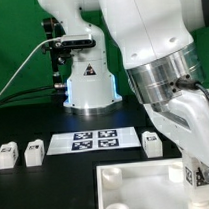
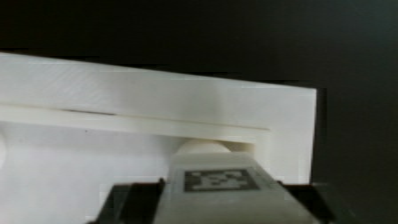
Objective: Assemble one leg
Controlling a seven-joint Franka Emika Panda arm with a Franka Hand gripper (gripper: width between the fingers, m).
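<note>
**Exterior view**
- Bench: flat, matte black surface that carries every part.
- Arm: smooth glossy white shells with rounded joints and a ribbed silver-grey collar above the wrist.
- End effector: low at the exterior view's right, over the panel's corner; clenched on the leg.
- Leg: small white plastic block with a black-and-white square tag facing the camera, held between the fingers above the panel.
- Panel: large white tray-like plastic square with a raised rim and a round socket in its corner; it lies flat in the foreground.
- Marker board: thin flat white rectangle printed with black tags, lying behind the panel.
- Spare legs: three white tagged blocks stand on the bench. Two are at the exterior view's left of the marker board and one is just beside its right end.

**Wrist view**
- End effector: closed around the leg from both sides.
- Fingers: dark, blocky and matte, flanking the leg.
- Leg: white block that tapers toward its far end, its square tag in plain sight, gripped between the fingers.
- Panel: broad, smooth white surface with a stepped rim and a straight outer edge against the black bench.
- Socket: pale rounded shape just beyond the leg's tip; whether the two touch cannot be told.
</note>
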